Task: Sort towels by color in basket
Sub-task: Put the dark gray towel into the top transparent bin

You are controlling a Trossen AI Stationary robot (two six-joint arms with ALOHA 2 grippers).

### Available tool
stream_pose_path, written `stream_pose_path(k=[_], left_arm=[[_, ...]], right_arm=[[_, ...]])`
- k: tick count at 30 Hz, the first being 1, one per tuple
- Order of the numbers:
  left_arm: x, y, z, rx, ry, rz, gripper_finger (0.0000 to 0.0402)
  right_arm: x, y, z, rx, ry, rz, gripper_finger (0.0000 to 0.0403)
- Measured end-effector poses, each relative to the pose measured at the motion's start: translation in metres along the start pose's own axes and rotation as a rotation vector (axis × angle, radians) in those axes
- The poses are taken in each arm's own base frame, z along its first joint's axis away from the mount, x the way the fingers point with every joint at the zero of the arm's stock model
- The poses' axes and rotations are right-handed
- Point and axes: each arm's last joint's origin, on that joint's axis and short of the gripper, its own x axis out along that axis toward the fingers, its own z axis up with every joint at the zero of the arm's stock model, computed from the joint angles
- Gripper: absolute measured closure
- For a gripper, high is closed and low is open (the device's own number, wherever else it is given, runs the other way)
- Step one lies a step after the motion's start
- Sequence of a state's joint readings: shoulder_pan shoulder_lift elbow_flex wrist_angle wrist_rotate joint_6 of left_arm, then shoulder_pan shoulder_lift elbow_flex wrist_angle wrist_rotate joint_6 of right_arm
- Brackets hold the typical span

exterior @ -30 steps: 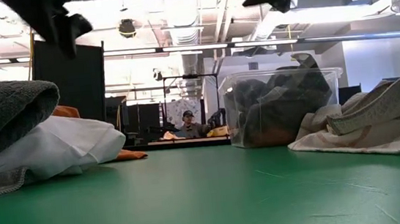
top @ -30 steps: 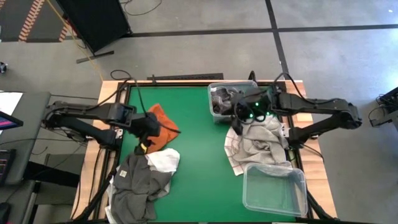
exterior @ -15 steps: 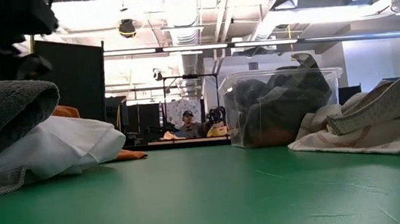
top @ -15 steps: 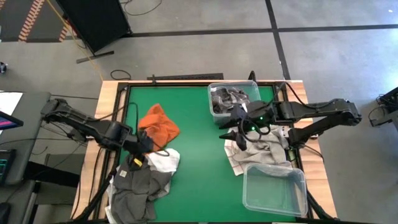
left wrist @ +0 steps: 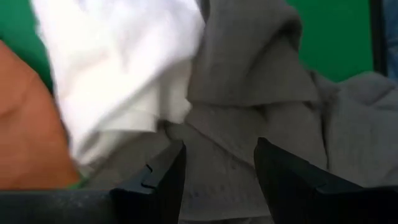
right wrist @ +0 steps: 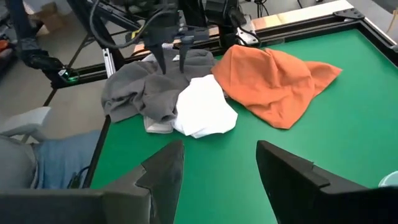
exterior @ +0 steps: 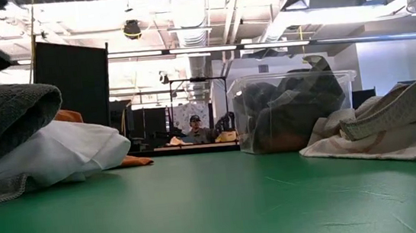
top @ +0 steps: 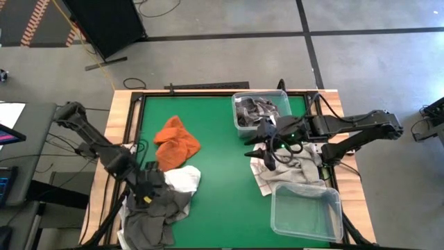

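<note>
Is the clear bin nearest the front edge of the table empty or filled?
Empty. In the high view the front clear bin shows only its bare bottom, while the back bin already holds dark towels.

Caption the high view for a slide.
Left gripper open above the dark grey towel; right gripper open over the plaid pile.

We see the left gripper (top: 146, 196) has swung off the orange towel (top: 177, 139) and now hangs over the dark grey towel (top: 154, 212), fingers parted.
</note>
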State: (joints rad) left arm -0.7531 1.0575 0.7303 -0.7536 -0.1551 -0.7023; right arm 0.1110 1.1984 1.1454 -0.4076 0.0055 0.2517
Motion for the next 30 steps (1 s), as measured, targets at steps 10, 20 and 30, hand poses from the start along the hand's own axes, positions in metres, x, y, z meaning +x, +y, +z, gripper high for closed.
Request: stream_pose_path(k=[10,20,30], left_arm=[[0.035,-0.039,-0.020,0.047,0.057,0.033,0.0168],[0.070,-0.048,-0.028,0.084,0.123,0.124,0.0131],[0.072,-0.049,-0.024,0.136,0.132,0.137,0.0244]], right_arm=[[0.000,0.000,0.000,-0.022,0.000,-0.001,0.0173],[0.000,0.000,0.000,-0.027,-0.005,0.001,0.0173],[0.001,-0.001,-0.001,-0.025,-0.011,-0.023,0.0173]])
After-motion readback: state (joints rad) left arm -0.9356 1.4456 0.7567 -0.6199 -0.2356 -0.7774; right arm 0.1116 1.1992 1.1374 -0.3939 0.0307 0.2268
